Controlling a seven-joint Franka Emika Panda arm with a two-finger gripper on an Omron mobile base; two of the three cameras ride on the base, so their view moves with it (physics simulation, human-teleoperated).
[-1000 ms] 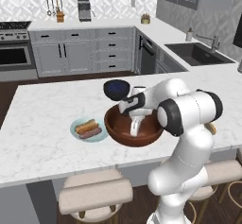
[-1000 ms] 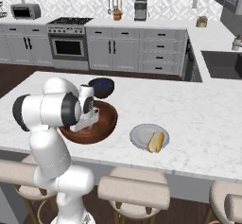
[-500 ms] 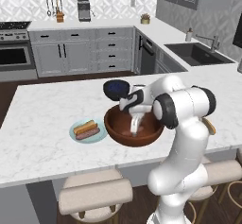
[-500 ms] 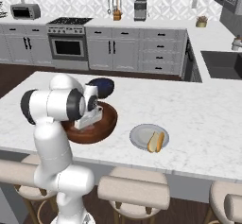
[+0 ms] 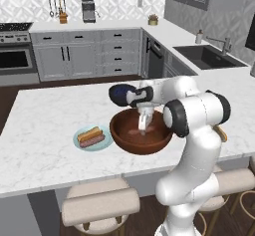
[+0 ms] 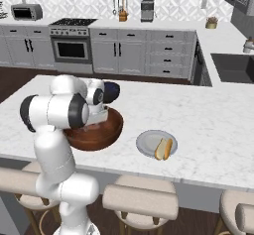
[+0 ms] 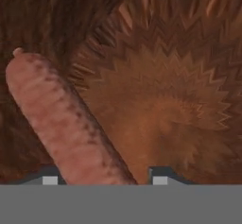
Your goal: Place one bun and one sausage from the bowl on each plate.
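My hand reaches down inside the wooden bowl on the surface, closed around a sausage that runs between my fingertips. Beside the bowl, a plate carries a bun and a second sausage.

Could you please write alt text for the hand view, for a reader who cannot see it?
A long pinkish-brown sausage lies diagonally inside the large reddish-brown wooden bowl, its lower end running down between the two dark tips of the claw, which is closed on it. The bowl's grained floor spreads out to the sausage's right.
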